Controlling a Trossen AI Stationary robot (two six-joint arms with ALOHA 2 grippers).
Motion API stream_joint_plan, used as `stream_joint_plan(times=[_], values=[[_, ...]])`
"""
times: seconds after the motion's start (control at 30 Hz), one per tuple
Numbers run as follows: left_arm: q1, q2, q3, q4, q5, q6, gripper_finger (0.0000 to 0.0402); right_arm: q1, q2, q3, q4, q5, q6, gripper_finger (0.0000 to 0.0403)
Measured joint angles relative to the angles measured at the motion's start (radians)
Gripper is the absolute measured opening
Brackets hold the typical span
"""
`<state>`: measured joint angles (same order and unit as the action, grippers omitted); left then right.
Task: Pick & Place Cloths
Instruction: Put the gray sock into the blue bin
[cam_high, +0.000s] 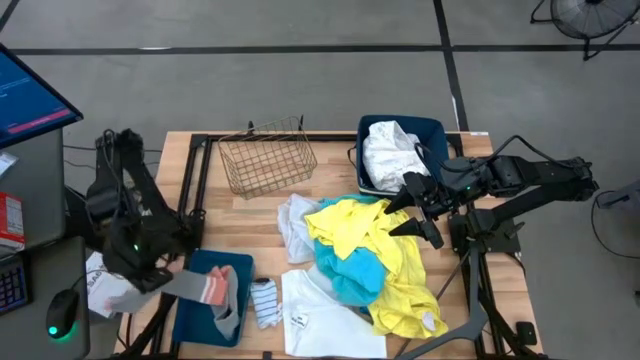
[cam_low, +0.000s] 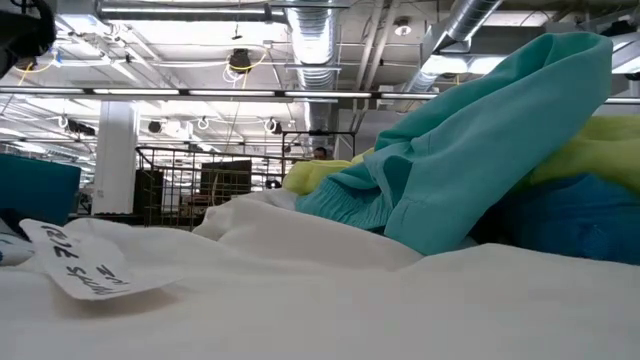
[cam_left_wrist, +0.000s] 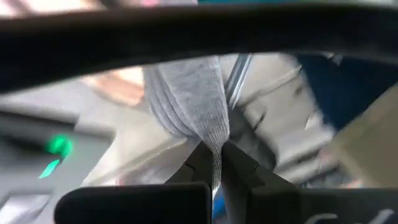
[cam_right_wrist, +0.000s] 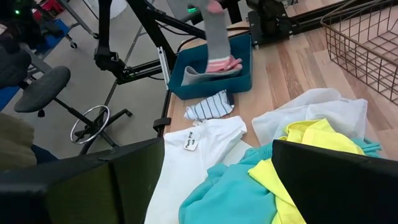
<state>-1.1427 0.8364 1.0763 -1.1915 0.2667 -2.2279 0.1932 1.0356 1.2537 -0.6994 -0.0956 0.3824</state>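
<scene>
My left gripper (cam_high: 165, 282) is at the table's left near corner, beside the left dark blue bin (cam_high: 198, 318), and is shut on a grey sock with a coral band (cam_high: 210, 290). My right gripper (cam_high: 408, 212) hovers open over the cloth pile's far right part, touching nothing. The pile holds a yellow cloth (cam_high: 385, 250), a teal cloth (cam_high: 350, 272), a white cloth with a label (cam_high: 330, 315) and a pale cloth (cam_high: 295, 225), all lying on the table. A striped sock (cam_high: 265, 302) lies next to the left bin. Another white cloth (cam_high: 390, 150) fills the right bin (cam_high: 435, 130). My left gripper pinches the grey sock partway along (cam_left_wrist: 214, 144) between its two fingers. The sock hangs below the hold (cam_right_wrist: 214, 28), above the left bin. Its coral-banded end (cam_right_wrist: 222, 63) rests inside the bin (cam_right_wrist: 239, 81).
A copper wire basket (cam_high: 268, 160) stands at the far middle of the table. Bare wood shows between the basket and the pile. A desk with a monitor, keyboard and mouse (cam_high: 62, 318) stands left of the table. A stool (cam_right_wrist: 43, 90) stands beyond the near edge.
</scene>
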Motion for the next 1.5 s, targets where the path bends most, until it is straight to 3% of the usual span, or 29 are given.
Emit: stream_joint_plan(times=[0.27,0.5,0.6,0.87,1.07,1.37,1.5], values=[[0.069,0.142,-0.045,0.015,-0.257,0.055,0.0,0.0,0.0,0.0,0.0,0.0,0.0,0.0291],[0.173,0.305,-0.088,0.105,-0.513,0.195,0.0,0.0,0.0,0.0,0.0,0.0,0.0,0.0291],[0.211,0.381,-0.097,0.123,-0.519,0.271,0.0,0.001,0.0,0.0,0.0,0.0,0.0,0.0291],[0.186,0.58,-0.097,0.149,-0.37,0.368,0.0,0.001,0.0,0.0,0.0,0.035,0.001,0.0291],[0.182,0.685,-0.097,0.225,-0.391,0.45,0.0,0.001,0.0,0.0,0.012,0.085,0.003,0.0291],[0.182,0.748,-0.097,0.294,-0.443,0.458,0.0003,0.001,0.0,0.0,0.011,0.085,0.002,0.0291],[0.182,0.721,-0.097,0.294,-0.444,0.548,0.0027,0.001,0.0,0.0,0.012,0.085,0.002,0.0291]])
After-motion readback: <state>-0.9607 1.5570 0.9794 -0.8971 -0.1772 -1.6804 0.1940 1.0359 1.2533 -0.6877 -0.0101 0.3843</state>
